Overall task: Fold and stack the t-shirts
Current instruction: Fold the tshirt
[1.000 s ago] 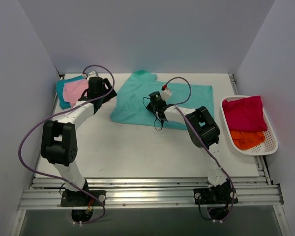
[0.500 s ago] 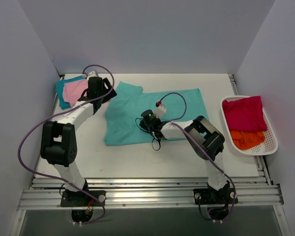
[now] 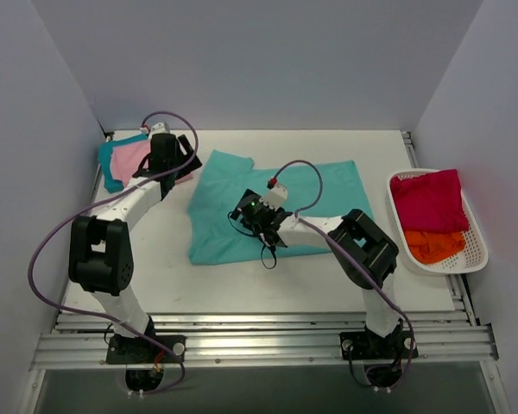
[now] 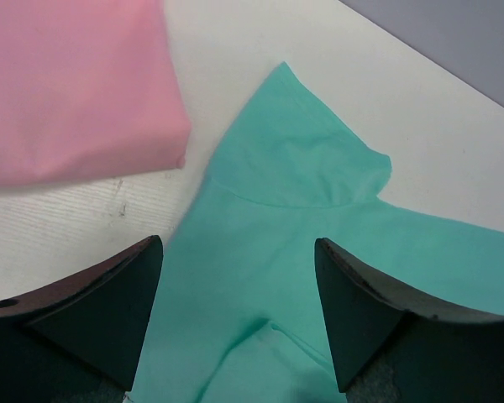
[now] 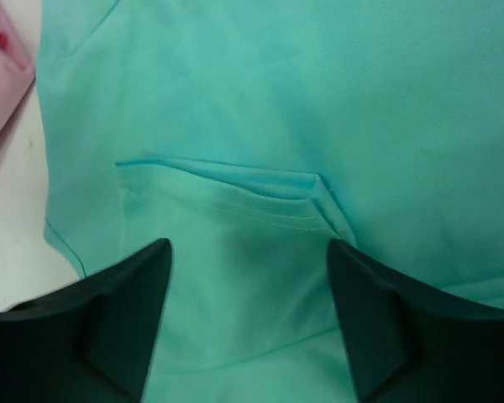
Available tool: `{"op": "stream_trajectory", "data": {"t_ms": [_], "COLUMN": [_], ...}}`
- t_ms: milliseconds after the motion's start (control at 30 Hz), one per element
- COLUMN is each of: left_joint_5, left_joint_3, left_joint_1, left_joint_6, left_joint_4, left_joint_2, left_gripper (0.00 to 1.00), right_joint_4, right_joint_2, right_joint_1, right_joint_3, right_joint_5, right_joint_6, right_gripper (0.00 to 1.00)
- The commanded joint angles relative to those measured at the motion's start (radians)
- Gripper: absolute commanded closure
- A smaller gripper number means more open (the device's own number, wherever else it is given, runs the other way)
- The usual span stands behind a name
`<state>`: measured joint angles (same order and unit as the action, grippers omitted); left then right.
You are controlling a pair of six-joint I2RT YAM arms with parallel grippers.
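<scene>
A mint green t-shirt [image 3: 285, 194] lies spread across the middle of the table, one sleeve folded over onto the body [image 5: 235, 180]. My right gripper [image 3: 244, 210] stands open just above that cloth [image 5: 248, 252], with nothing between its fingers. Over the shirt's far left sleeve [image 4: 302, 185], my left gripper [image 3: 180, 164] hangs open and empty [image 4: 237, 252]. A folded pale pink t-shirt [image 3: 131, 158] rests on a teal blue one [image 3: 110, 168] at the far left. Crimson [image 3: 427, 198] and orange [image 3: 433, 244] t-shirts lie crumpled in the basket.
A white slotted basket [image 3: 481, 244] stands at the table's right edge. Grey walls close in the table on three sides. The pink stack's edge [image 4: 76, 84] lies close beside the left gripper. Each arm trails a purple cable.
The right gripper dragged the mint shirt toward the front left, then opened and let go of the cloth. The left arm has hardly moved.
</scene>
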<state>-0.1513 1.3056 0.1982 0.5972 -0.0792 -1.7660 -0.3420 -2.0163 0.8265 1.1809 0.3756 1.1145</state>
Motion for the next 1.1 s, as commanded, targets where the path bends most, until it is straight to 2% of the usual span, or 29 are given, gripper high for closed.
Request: {"op": "stream_trajectory", "data": {"t_ms": [0, 67, 200, 300, 433, 600, 767, 1067], "left_joint_5": [0.025, 0.048, 0.099, 0.195, 0.275, 0.283, 0.32, 0.371], "left_joint_3": [0.108, 0.164, 0.323, 0.457, 0.659, 0.656, 0.707, 0.911], "left_joint_1": [-0.025, -0.039, -0.049, -0.051, -0.048, -0.039, -0.033, -0.019], "left_joint_6": [-0.034, -0.04, -0.076, -0.088, -0.079, -0.073, -0.066, -0.076], "left_joint_4": [0.021, 0.013, 0.002, 0.001, -0.091, -0.07, -0.097, -0.203], "left_joint_2": [-0.009, -0.075, -0.264, -0.402, -0.545, -0.601, -0.658, -0.802], "left_gripper": [0.18, 0.18, 0.18, 0.19, 0.22, 0.23, 0.23, 0.23], "right_joint_4": [0.303, 0.337, 0.408, 0.42, 0.465, 0.485, 0.485, 0.465], "right_joint_2": [0.124, 0.166, 0.296, 0.362, 0.435, 0.562, 0.611, 0.648], "right_joint_1": [-0.001, -0.003, -0.001, 0.002, 0.003, -0.012, -0.05, -0.115], "right_joint_3": [-0.004, 0.043, 0.056, 0.037, 0.026, -0.036, -0.053, -0.092], "right_joint_5": [0.182, 0.221, 0.255, 0.23, 0.241, 0.308, 0.304, 0.258], "right_joint_6": [-0.071, -0.109, -0.15, -0.173, -0.2, -0.219, -0.236, -0.245], "right_gripper": [0.18, 0.12, 0.11, 0.11, 0.11, 0.11, 0.11, 0.12]}}
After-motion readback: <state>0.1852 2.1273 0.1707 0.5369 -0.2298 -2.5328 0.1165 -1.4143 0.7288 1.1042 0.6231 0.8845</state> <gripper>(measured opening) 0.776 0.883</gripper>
